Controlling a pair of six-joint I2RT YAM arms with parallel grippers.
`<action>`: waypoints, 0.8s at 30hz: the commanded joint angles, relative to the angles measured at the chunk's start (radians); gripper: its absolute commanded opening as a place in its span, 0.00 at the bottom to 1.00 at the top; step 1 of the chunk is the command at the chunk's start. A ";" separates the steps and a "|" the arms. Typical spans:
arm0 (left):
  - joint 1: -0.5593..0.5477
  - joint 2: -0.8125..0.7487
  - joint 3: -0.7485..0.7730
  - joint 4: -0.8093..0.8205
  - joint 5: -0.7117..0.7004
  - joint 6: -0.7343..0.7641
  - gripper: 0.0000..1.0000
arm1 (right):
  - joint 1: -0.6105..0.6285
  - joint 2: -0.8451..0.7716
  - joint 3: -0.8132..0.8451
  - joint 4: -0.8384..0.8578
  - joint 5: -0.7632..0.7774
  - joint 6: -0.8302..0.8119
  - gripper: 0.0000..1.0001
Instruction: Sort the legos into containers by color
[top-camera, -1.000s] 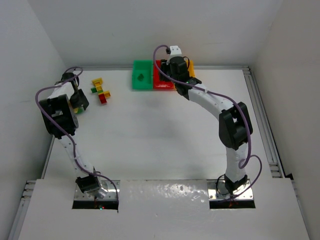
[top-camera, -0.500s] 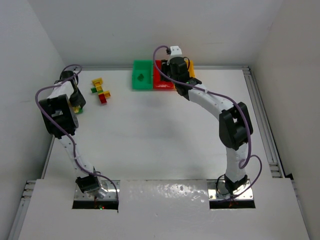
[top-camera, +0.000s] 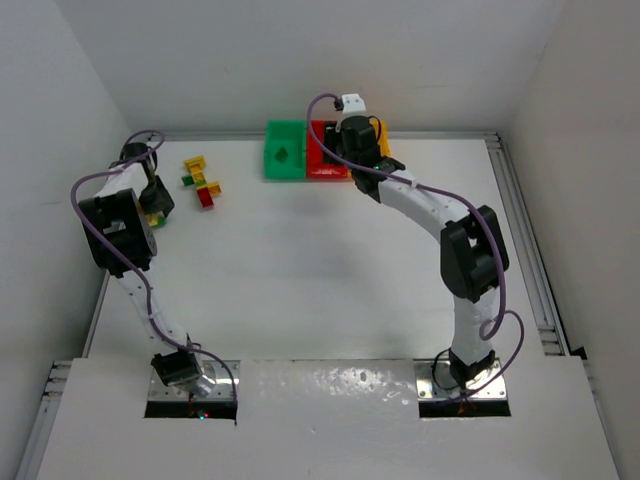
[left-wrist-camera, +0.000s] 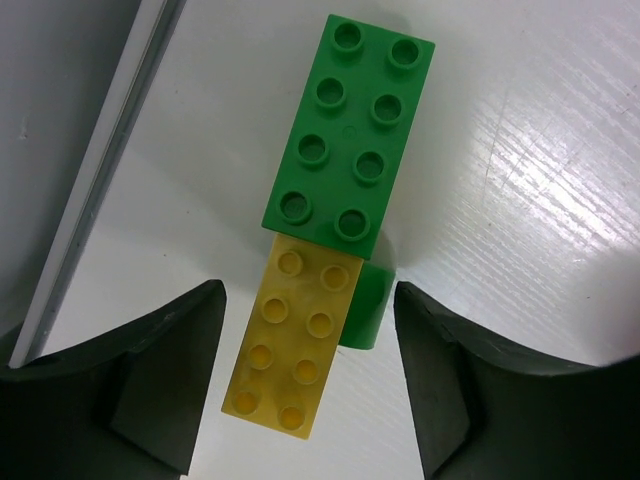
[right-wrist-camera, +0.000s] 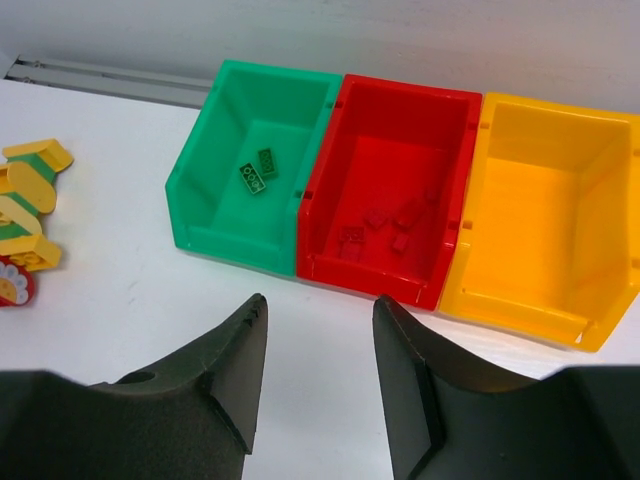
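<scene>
Presently recorded, 1 worktable (top-camera: 300, 270), white, with contents as follows.

Item 1: left gripper (left-wrist-camera: 308, 295), at the table's far-left edge. Its jaws stood partly open, 1 finger (left-wrist-camera: 160, 370) on either side of the bricks below, with nothing gripped.

Item 2: stacked bricks under that gripper. 1 green 8-stud brick (left-wrist-camera: 350, 130) lay uppermost. 1 yellow 8-stud brick (left-wrist-camera: 290, 345) butted against its near end, lying between the fingers. A second green piece (left-wrist-camera: 365, 310) showed just beside the yellow one; how they joined could not be told.

Item 3: right gripper (right-wrist-camera: 320, 305), poised above the table before the bins. Its jaws stood apart and held nothing.

Item 4: 3 bins in a row against the back wall, touching side by side. The green bin (right-wrist-camera: 200, 200) held 2 green bricks (right-wrist-camera: 258, 170). The red bin (right-wrist-camera: 370, 275), in the middle, held several red bricks (right-wrist-camera: 378, 215). The yellow bin (right-wrist-camera: 520, 310) stood rightmost.

Item 5: loose cluster (top-camera: 200, 180) of yellow, green and red bricks, lying on the table left of the bins.
</scene>
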 joint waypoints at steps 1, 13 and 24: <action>-0.001 -0.004 -0.012 0.018 -0.016 -0.001 0.65 | 0.001 -0.071 -0.008 0.054 0.021 -0.020 0.46; -0.001 0.015 -0.015 0.014 0.010 -0.006 0.47 | 0.001 -0.089 -0.034 0.066 0.042 -0.034 0.47; -0.001 -0.059 0.025 -0.003 0.094 0.052 0.14 | 0.001 -0.106 -0.040 0.068 0.033 -0.059 0.47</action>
